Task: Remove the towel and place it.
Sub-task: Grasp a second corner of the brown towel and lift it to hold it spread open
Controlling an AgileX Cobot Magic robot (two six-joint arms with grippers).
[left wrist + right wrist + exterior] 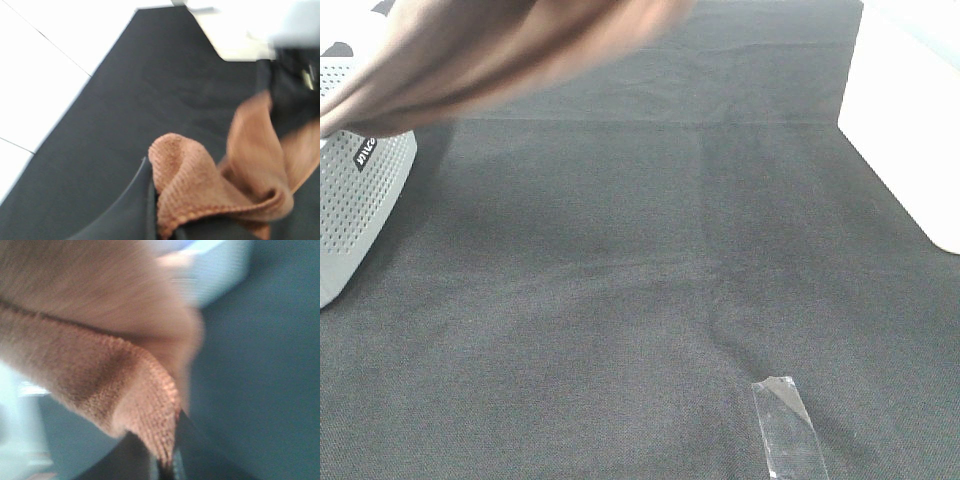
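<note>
Cloth of this kind, a rust-brown microfibre towel (pixel 510 50) with a stitched hem, is light, limp and grippy rather than slick. I judge it will sag and fold wherever it is unsupported, and nothing about it looks fragile. In the high view it hangs blurred in the air at about 11 o'clock, bunched. Its lower end overlaps the white perforated plastic basket (pixel 360 220) at 9 o'clock and sits clear of the dark grey woven table covering (pixel 640 280).

The left gripper (pixel 152 200) is clenched on a folded hem, with the weave bulging out just beside its dark fingers. The right gripper (pixel 167 465) likewise pinches a tapering fold between closed tips.

Two holds set apart along one edge probably suit it best. Drawn gently apart, they should spread the sheet so it lies flat rather than dropping in a heap.

A clear strip of tape (pixel 790 430) lies at 5 o'clock and a white block (pixel 900 120) at 2 o'clock, both well apart from the towel.
</note>
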